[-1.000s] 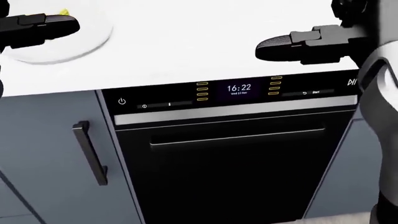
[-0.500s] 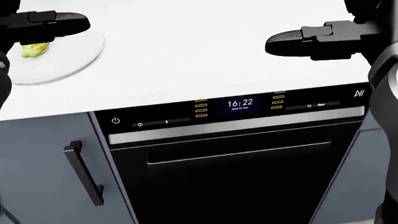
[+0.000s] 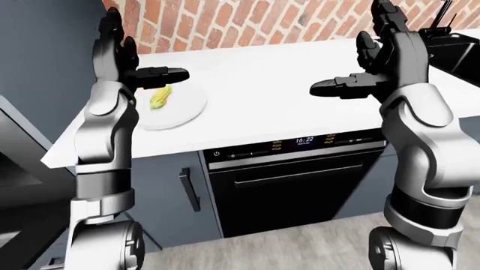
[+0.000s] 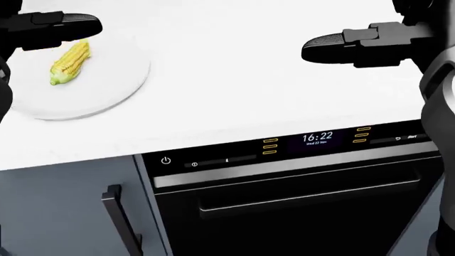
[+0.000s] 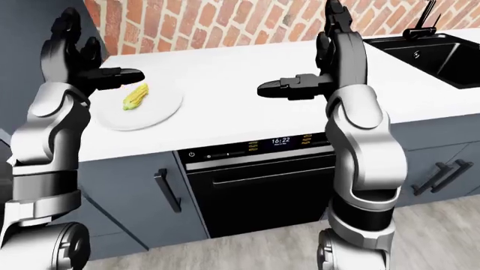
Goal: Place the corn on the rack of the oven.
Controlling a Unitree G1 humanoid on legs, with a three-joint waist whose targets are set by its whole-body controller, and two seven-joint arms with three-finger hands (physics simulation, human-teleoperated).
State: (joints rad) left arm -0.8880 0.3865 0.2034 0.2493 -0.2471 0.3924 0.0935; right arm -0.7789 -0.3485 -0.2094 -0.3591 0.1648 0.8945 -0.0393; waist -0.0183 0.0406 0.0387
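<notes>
A yellow ear of corn [image 4: 70,62] lies on a white plate [image 4: 106,93] at the upper left of the head view, on the white counter. My left hand [image 3: 124,59] is raised above the plate's left side, fingers spread open, thumb pointing over the corn without touching it. Over the counter's middle, my right hand [image 3: 378,50] is also raised and open, holding nothing. Below the counter is the black oven [image 3: 300,188], door shut, its clock panel [image 4: 317,138] reading 16:22. The rack is hidden behind the door.
A grey cabinet door with a black handle [image 4: 121,218] stands left of the oven. A black sink [image 5: 435,53] is set in the counter at the right. A brick wall [image 3: 247,22] backs the counter. Wood floor lies below.
The head camera has shifted up and to the left: oven panel and plate slid right and down in view, and the whole corn now shows. Both hands keep their raised open pose.
</notes>
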